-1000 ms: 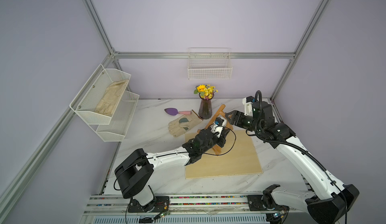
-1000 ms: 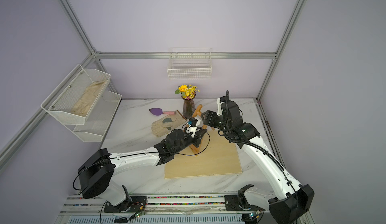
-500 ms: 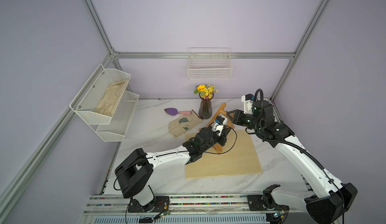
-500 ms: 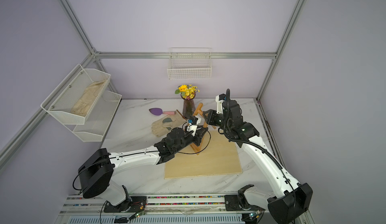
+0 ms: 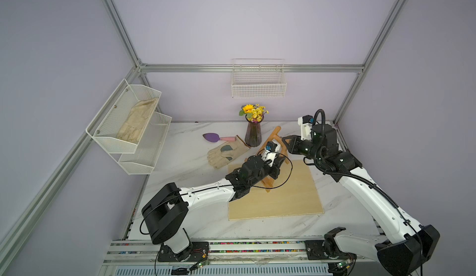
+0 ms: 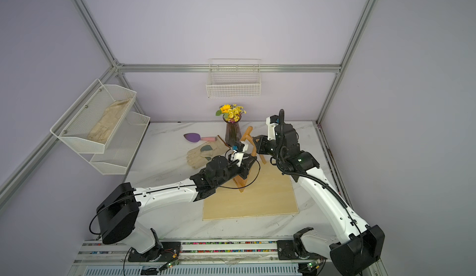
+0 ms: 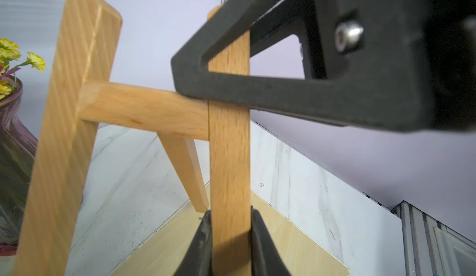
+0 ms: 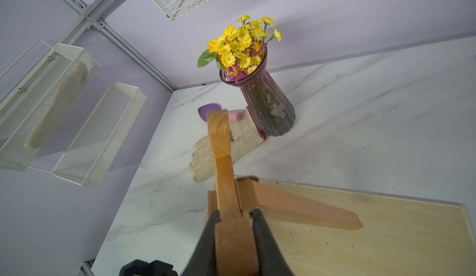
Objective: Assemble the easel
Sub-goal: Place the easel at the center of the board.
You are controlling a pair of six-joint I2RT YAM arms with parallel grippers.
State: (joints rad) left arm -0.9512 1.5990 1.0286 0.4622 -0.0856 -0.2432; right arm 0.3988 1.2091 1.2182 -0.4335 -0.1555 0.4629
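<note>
Marble-look white tabletop (image 5: pixel 180 166), lilac walls, aluminium extrusion frame. Pale plywood board (image 5: pixel 283 200), flat and rectangular, lies on the near-centre of it.

easel (image 5: pixel 274 134): orange-brown flat wooden slats with rounded ends and visible grain. It is over the board's far edge, just beside the vase (image 5: pixel 253 136), tilted with its top end raised toward the back wall and its lower end down at the board in both top views. Left wrist view shows two long slats joined by a crossbar, plus a tapered rear leg angling down toward the board's far edge. Can't tell if that tip touches.

left gripper (image 7: pixel 230 225): clamped low on one long slat, dark matte pads flat against both faces.

right gripper (image 8: pixel 235 225): closed on a slat near the easel's top, by the rear-leg hinge. Its black open triangular finger frame crosses the slat at the crossbar joint.

Vase is ribbed purple glass holding yellow flowers (image 8: pixel 242 45). Beige work glove (image 5: pixel 224 153) lies flat, cuff against the vase foot. Trowel (image 5: pixel 212 137), purple blade with pink handle, is just behind it. White wire basket (image 5: pixel 258 84) on the back wall. Two-tier white mesh shelf (image 5: pixel 110 143) on the side wall, second glove (image 5: pixel 136 121) in its upper tier.
</note>
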